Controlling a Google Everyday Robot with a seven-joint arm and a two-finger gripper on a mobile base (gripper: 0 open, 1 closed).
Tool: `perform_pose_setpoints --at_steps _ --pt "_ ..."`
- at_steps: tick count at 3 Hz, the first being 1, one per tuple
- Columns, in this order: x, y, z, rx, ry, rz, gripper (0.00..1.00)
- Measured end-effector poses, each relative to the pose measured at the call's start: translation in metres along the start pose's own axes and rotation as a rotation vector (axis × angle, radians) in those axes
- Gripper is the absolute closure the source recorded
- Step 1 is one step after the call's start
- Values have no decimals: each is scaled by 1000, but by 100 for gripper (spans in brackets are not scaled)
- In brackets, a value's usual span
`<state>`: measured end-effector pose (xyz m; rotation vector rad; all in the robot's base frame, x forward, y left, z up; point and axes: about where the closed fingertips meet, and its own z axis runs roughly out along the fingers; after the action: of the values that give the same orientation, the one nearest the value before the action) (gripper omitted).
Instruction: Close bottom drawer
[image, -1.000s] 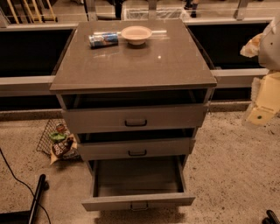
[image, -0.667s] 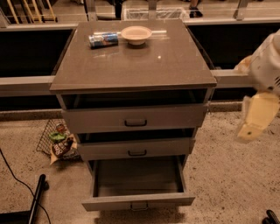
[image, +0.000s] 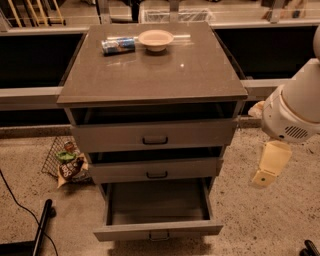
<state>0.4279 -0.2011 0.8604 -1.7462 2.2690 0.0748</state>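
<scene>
A speckled floor (image: 260, 225) lies under a grey cabinet (image: 150, 75). At the left, a wire basket (image: 60, 150) with snack bags stands near the cabinet. On the cabinet top lie a can (image: 118, 45) and, just right of it, a bowl (image: 155, 40). The bottom drawer (image: 157, 231) is pulled far out and looks empty. At the right the gripper (image: 265, 175) hangs in the air, well apart from this drawer. I cannot tell how open it is, and nothing is seen in it. The approach seems to be in hand. Next the gripper must go down and left to the drawer front, then push it straight in.
</scene>
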Motion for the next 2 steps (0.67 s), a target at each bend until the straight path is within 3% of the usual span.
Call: perform_pose_setpoints --at_steps 1,2 --pt "2 2 17 -33 5 -2 0" --pt "7 13 70 -85 -4 -48 0"
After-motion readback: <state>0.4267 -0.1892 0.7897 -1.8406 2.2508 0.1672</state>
